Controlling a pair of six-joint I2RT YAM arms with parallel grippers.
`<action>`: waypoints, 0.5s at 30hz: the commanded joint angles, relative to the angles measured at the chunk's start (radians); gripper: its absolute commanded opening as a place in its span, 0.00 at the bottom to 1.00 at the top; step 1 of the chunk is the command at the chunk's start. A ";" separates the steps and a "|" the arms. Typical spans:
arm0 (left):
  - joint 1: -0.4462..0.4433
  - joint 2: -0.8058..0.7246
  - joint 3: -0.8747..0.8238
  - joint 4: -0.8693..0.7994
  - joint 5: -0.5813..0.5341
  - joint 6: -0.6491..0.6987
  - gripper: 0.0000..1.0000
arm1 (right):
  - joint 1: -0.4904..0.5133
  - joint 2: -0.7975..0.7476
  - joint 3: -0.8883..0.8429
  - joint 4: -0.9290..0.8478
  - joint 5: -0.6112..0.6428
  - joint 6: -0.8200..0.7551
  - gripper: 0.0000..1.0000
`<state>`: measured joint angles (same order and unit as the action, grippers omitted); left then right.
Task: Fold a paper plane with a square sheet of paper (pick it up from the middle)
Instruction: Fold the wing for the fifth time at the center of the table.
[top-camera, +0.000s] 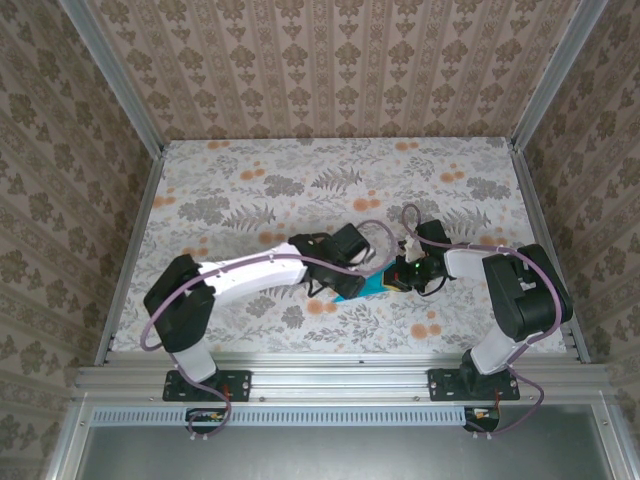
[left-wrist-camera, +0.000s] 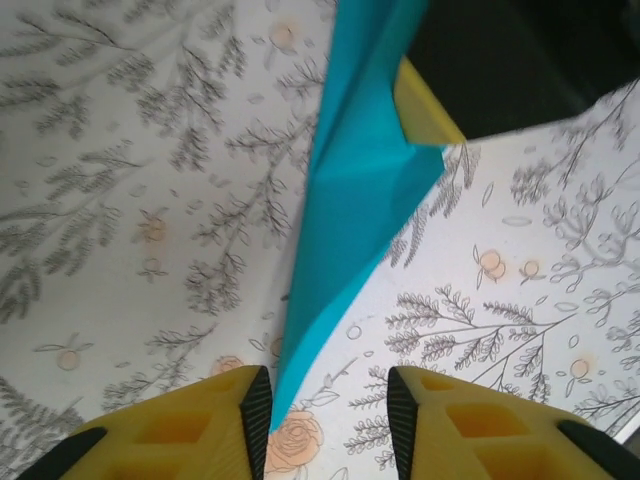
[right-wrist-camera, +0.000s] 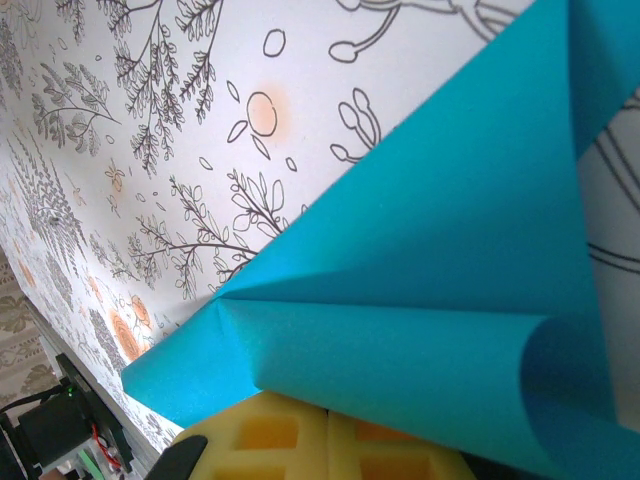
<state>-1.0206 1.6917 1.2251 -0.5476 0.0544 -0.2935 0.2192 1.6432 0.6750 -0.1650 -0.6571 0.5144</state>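
We've got the teal sheet (top-camera: 362, 288) held just above the table (top-camera: 250, 190), near middle, folded into a narrow dart shape. The right gripper (right-wrist-camera: 328, 440) pinches it; the left gripper (left-wrist-camera: 325, 410) is parted around its tip. Most folds are made, we reckon.

We can read no text, label, brand, number or sign anywhere. The thin, folded teal-blue sheet of paper (right-wrist-camera: 420, 300) is plain on every face we see. The white table cover (top-camera: 250, 180), printed with grey leaves and orange blossoms, carries pattern only. So does the beige damask wall covering (top-camera: 330, 60).
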 joint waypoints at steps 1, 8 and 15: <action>0.055 -0.018 -0.034 0.072 0.106 -0.066 0.34 | 0.002 0.019 -0.018 -0.029 0.049 -0.020 0.00; 0.095 0.081 -0.021 0.116 0.182 -0.082 0.23 | 0.003 0.008 -0.027 -0.022 0.046 -0.015 0.01; 0.098 0.171 0.010 0.112 0.229 -0.069 0.13 | 0.002 0.005 -0.033 -0.005 0.034 -0.005 0.01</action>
<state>-0.9257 1.8454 1.2049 -0.4400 0.2367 -0.3634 0.2188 1.6428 0.6704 -0.1570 -0.6594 0.5148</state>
